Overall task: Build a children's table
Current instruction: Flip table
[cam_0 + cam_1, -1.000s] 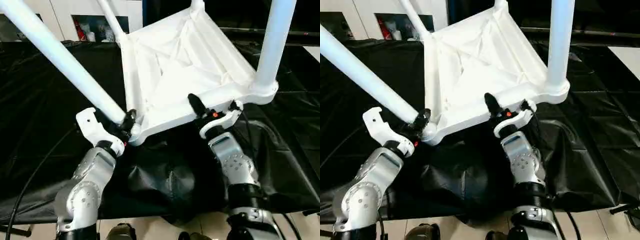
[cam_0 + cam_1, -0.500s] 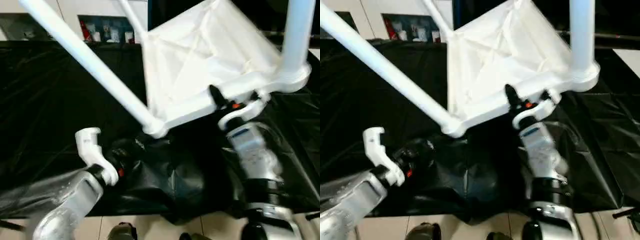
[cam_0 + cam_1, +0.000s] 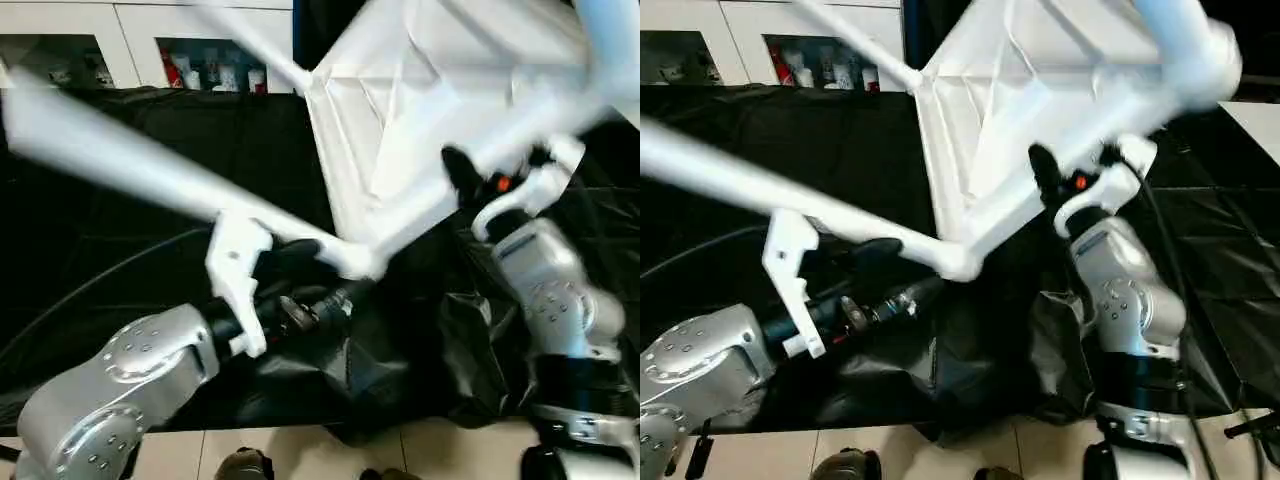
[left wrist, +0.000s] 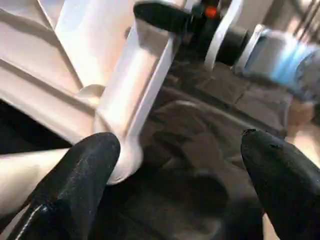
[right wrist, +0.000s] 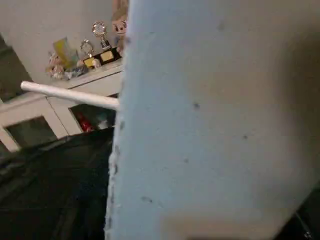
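Note:
The children's table [image 3: 400, 110] hangs upside down and tilted, ribbed underside toward me, with white legs in its corner sockets. My right gripper [image 3: 480, 185] is shut on the near rim of the top, one black finger [image 3: 1045, 170] lying over the edge. One long leg [image 3: 120, 165] slants off to the left from the near-left corner socket [image 3: 360, 262]. My left gripper [image 3: 305, 278] is open just below that leg, close to the socket. In the left wrist view its two fingertips [image 4: 85, 170] stand wide apart with the socket [image 4: 120, 160] beyond them, touching nothing.
The black-draped work surface [image 3: 120, 260] spreads under the table, bunched into folds near its front edge [image 3: 350, 380]. White cabinets with small items on shelves [image 3: 200, 70] stand behind. A black cable [image 3: 90, 290] runs by my left arm. Pale floor [image 3: 300, 450] lies below.
My left gripper let go of the leg by the corner socket, opened wide, dropped away, then came back up under the leg. The right gripper has tipped the table up and to the right.

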Robot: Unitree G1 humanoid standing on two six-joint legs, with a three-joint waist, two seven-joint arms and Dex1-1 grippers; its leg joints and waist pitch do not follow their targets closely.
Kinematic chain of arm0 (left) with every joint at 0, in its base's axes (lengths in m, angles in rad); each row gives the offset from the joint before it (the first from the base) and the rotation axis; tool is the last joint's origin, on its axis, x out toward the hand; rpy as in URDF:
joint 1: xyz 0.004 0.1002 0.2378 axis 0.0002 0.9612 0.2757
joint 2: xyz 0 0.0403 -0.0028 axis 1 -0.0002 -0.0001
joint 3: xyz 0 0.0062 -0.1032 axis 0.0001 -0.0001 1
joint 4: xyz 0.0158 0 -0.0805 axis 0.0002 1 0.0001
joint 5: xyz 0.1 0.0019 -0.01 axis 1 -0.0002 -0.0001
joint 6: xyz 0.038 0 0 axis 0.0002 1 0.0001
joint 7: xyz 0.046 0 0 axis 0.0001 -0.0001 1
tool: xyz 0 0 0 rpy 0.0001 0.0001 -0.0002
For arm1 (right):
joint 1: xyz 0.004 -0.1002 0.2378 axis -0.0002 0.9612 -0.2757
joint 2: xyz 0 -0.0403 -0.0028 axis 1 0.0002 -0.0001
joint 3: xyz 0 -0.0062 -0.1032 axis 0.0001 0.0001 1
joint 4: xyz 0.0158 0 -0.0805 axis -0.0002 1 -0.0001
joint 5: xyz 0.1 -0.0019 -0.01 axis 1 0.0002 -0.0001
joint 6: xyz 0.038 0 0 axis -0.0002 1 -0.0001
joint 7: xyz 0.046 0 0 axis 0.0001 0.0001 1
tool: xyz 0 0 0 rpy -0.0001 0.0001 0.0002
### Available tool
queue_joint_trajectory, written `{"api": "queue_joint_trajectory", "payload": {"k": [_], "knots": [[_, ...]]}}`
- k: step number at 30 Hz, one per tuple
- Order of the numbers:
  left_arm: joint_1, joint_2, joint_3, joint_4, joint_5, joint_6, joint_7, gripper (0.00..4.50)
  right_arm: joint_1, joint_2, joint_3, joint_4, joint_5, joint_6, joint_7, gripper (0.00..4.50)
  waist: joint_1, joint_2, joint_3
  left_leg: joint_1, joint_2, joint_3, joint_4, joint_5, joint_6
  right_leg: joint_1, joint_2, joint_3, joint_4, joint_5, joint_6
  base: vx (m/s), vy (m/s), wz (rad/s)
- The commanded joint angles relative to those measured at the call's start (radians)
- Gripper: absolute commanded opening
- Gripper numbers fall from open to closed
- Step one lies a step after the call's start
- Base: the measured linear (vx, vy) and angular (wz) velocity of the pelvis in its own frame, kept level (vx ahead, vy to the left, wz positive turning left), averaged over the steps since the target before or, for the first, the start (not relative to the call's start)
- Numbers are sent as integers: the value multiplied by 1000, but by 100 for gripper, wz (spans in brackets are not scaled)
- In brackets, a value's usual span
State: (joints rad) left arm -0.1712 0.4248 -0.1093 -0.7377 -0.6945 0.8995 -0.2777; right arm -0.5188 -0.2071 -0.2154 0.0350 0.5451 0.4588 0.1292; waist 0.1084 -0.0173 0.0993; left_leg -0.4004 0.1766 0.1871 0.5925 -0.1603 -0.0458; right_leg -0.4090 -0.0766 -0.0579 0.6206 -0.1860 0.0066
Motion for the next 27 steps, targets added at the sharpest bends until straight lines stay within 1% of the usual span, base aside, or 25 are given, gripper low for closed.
{"api": "queue_joint_trajectory", "payload": {"k": [1, 2, 3, 4, 5, 7, 8, 9, 10, 11, 12, 13, 14, 15, 16, 17, 18, 19, 20, 21, 23, 24, 25, 26, 27], "knots": [[-52, 32, -32, 12, 97, 4, 33, 450, -16, -45, 23, -53, -88, 14, -34, 204, -3, -7, -87, 27, 38, -13, -61, -121, -51, 45, -46, 45, -62, -166, -71, 0, 0, 0], [-52, 32, -32, 12, 97, 4, 33, 450, -16, -45, 23, -53, -88, 14, -34, 203, -1, -4, -86, 31, 37, -12, -59, -138, -57, 39, -45, 46, -63, -187, -65, 0, 0, 0], [-71, 47, -41, 21, 129, 13, 52, 450, -19, -56, 33, -63, -103, 24, -42, 203, -2, -8, -87, 30, 38, -13, -60, -144, -63, 41, -45, 46, -63, -194, -65, 0, 0, 0], [-71, 47, -41, 21, 129, 13, 52, 450, -19, -56, 33, -63, -103, 24, -42, 203, 0, -6, -86, 31, 38, -13, -59, -160, -69, 39, -47, 47, -64, -213, -65, 0, 0, 0], [-88, 63, -48, 30, 159, 2, 60, 450, -24, -64, 40, -72, -114, 33, -55, 203, -1, -10, -85, 31, 38, -13, -60, -165, -71, 40, -47, 47, -65, -221, -64, 0, 0, 0], [-108, 89, -60, 42, 206, -33, 60, 450, -33, -75, 49, -83, -133, 43, -78, 202, 0, -6, -84, 31, 37, -15, -60, -191, -79, 35, -47, 47, -68, -264, -56, 0, 0, 0], [-115, 102, -66, 44, 222, -48, 57, 450, -35, -79, 54, -89, -141, 46, -87, 202, -1, -7, -84, 34, 37, -15, -60, -211, -84, 32, -48, 48, -69, -285, -54, 0, 0, 0], [-117, 105, -69, 46, 226, -54, 55, 450, -35, -80, 57, -91, -147, 46, -91, 201, 1, -6, -85, 35, 38, -15, -59, -213, -86, 31, -49, 48, -70, -289, -52, 0, 0, 0], [-125, 111, -77, 52, 242, -75, 45, 450, -36, -85, 67, -99, -171, 46, -101, 201, 1, -6, -85, 34, 38, -16, -60, -213, -87, 31, -49, 49, -70, -288, -54, 0, 0, 0], [-125, 111, -77, 52, 242, -75, 45, 450, -36, -85, 67, -99, -171, 46, -101, 200, 2, -6, -86, 34, 38, -16, -60, -215, -89, 30, -48, 49, -68, -282, -56, 0, 0, 0], [-135, 112, -89, 58, 269, -105, 40, 450, -34, -83, 76, -102, -192, 42, -113, 200, 2, -4, -86, 34, 38, -16, -60, -218, -89, 28, -48, 49, -69, -279, -59, 0, 0, 0], [-146, 115, -103, 63, 297, -126, 35, 450, -31, -81, 83, -104, -210, 39, -122, 200, 2, -5, -86, 34, 39, -16, -60, -219, -89, 30, -49, 50, -70, -280, -59, 0, 0, 0], [-146, 115, -103, 63, 297, -126, 35, 450, -31, -81, 83, -104, -210, 39, -122, 200, 2, -5, -87, 33, 38, -16, -60, -219, -90, 30, -49, 50, -69, -279, -59, 0, 0, 0], [-159, 131, -130, 72, 349, -157, 33, 450, -29, -80, 94, -103, -232, 32, -133, 200, 3, -3, -86, 33, 38, -16, -60, -228, -92, 28, -48, 50, -70, -288, -54, 0, 0, 0], [-159, 131, -130, 72, 349, -157, 33, 450, -29, -80, 94, -103, -232, 32, -133, 199, 2, -4, -88, 33, 37, -17, -60, -226, -93, 31, -49, 50, -68, -284, -55, 0, 0, 0], [-173, 170, -181, 94, 441, -209, 33, 450, -29, -81, 119, -99, -272, 22, -150, 199, 1, -4, -88, 30, 38, -18, -61, -226, -93, 33, -50, 50, -67, -282, -55, 0, 0, 0], [-176, 187, -198, 103, 460, -221, 20, 450, -31, -83, 129, -97, -287, 17, -154, 199, 2, -5, -88, 28, 38, -20, -61, -225, -93, 33, -50, 50, -68, -289, -42, 0, 0, 0], [-176, 191, -202, 105, 464, -224, 17, 450, -32, -83, 131, -96, -290, 15, -155, 198, 2, -6, -88, 27, 37, -20, -62, -224, -95, 33, -51, 49, -67, -299, -38, 0, 0, 0], [-179, 207, -216, 114, 483, -244, 0, 450, -35, -84, 142, -92, -306, 8, -159, 198, 1, -7, -88, 27, 37, -20, -62, -223, -99, 32, -52, 49, -66, -292, -43, 0, 0, 0], [-182, 214, -223, 122, 498, -258, -6, 450, -38, -84, 149, -88, -318, 2, -162, 198, 2, -5, -88, 29, 38, -21, -62, -222, -100, 31, -52, 49, -66, -289, -46, 0, 0, 0], [-201, 226, -236, 141, 556, -293, 9, 450, -48, -90, 172, -67, -349, -17, -159, 198, 0, -13, -87, 27, 38, -20, -63, -221, -101, 32, -52, 50, -63, -276, -54, 0, 0, 0], [-201, 226, -236, 141, 556, -293, 9, 450, -48, -90, 172, -67, -349, -17, -159, 197, 1, -10, -88, 28, 39, -20, -62, -224, -101, 33, -52, 50, -62, -273, -57, 0, 0, 0], [-207, 229, -241, 146, 579, -302, 15, 450, -50, -89, 176, -61, -356, -23, -156, 197, 0, -10, -88, 28, 38, -20, -62, -223, -100, 33, -53, 50, -62, -269, -60, 0, 0, 0], [-207, 229, -241, 146, 579, -302, 15, 450, -50, -89, 176, -61, -356, -23, -156, 197, 0, -10, -88, 27, 38, -21, -62, -222, -98, 33, -53, 50, -62, -265, -61, 0, 0, 0], [-218, 240, -250, 155, 603, -339, -2, 450, -57, -87, 183, -40, -367, -38, -153, 197, 1, -13, -88, 26, 39, -21, -62, -216, -95, 34, -54, 50, -62, -261, -62, 0, 0, 0]]}}
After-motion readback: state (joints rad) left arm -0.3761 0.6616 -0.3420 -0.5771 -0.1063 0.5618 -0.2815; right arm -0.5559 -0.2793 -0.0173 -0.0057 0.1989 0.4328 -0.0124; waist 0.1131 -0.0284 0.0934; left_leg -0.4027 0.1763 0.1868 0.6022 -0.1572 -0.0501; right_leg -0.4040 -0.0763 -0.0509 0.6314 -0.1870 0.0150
